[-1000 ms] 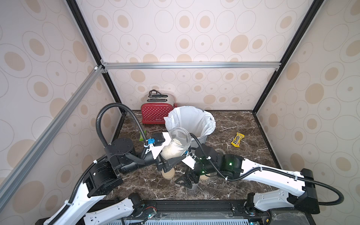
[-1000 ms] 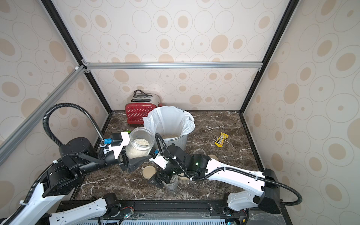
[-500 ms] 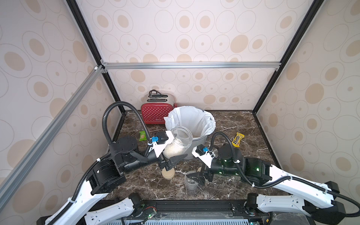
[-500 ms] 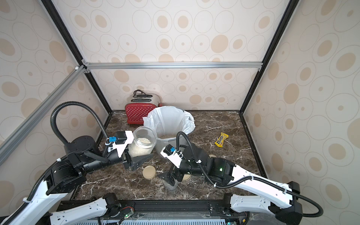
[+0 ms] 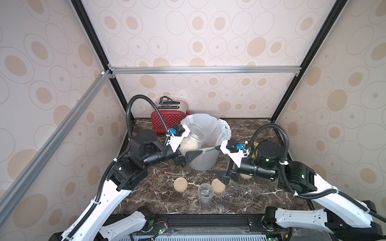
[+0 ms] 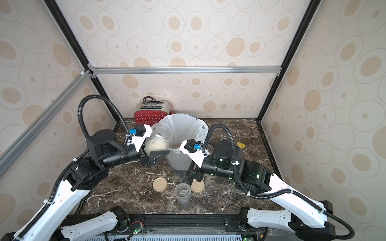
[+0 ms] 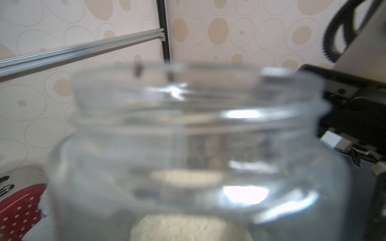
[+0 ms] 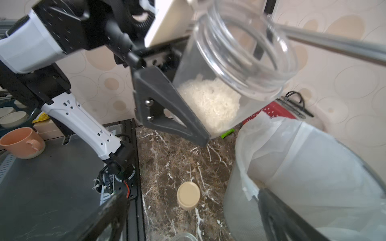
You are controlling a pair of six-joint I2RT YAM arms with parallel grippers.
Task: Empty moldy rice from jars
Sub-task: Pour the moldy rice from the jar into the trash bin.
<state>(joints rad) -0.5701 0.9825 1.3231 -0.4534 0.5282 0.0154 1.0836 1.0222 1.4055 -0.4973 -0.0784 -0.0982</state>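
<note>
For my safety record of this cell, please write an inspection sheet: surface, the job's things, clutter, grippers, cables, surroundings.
Surface: dark marble-look tabletop; spilled grains cannot be told from its white veins.
Job's things: rice jar, lid off, tilted toward the lined mesh bin, rice inside; empty jar upright at the front; two beige lids flat near it.
Clutter: red toaster at the back; yellow candy wrapper.
Grippers: left gripper jaws shut on the rice jar; right gripper jaws open, empty, beside the bin.
Cables: black conduit loops above each arm; loose wires at the left arm's base.
Surroundings: patterned walls, aluminium rail; orange mug outside.
</note>
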